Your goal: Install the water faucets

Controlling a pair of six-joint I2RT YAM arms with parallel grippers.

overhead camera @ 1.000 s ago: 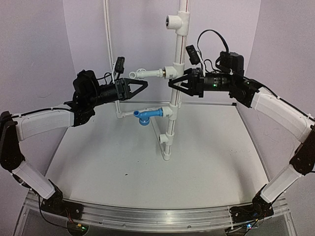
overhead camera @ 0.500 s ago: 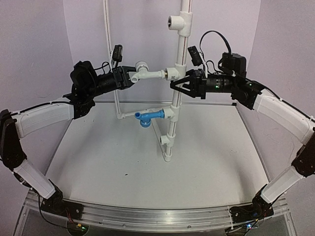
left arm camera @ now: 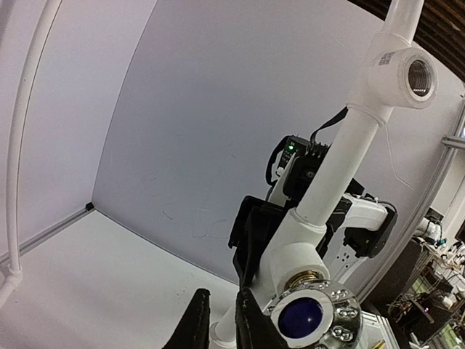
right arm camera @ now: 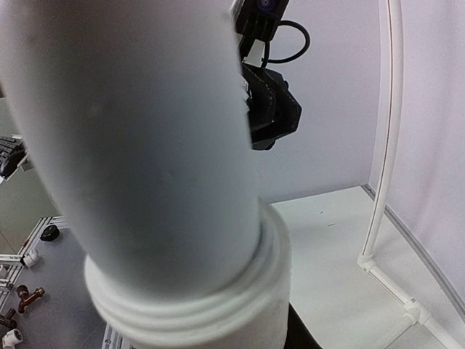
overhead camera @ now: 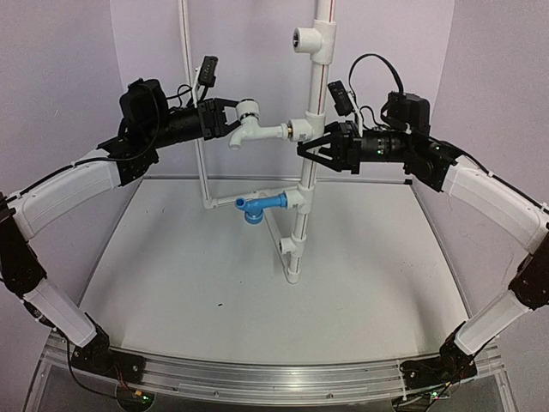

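A white faucet (overhead camera: 253, 124) sticks out to the left of the middle T fitting (overhead camera: 302, 129) on the vertical white pipe (overhead camera: 322, 77). Its brass thread shows at the fitting's mouth. My left gripper (overhead camera: 228, 118) is just beside the faucet's cap, not holding it. In the left wrist view the fingers (left arm camera: 251, 320) stand close together, with the faucet's chrome, blue-dotted cap (left arm camera: 312, 318) just to their right. A blue faucet (overhead camera: 257, 204) sits in the lower fitting (overhead camera: 296, 199). My right gripper (overhead camera: 316, 148) is shut round the pipe below the middle fitting. The pipe (right arm camera: 145, 145) fills the right wrist view.
The top T fitting (overhead camera: 307, 39) has an open, metal-lined mouth, which also shows in the left wrist view (left arm camera: 420, 75). A thin white tube frame (overhead camera: 190, 86) stands behind the left arm. An aluminium rail (overhead camera: 274, 378) runs along the near edge. Small loose fittings (right arm camera: 27, 294) lie beyond the table's side.
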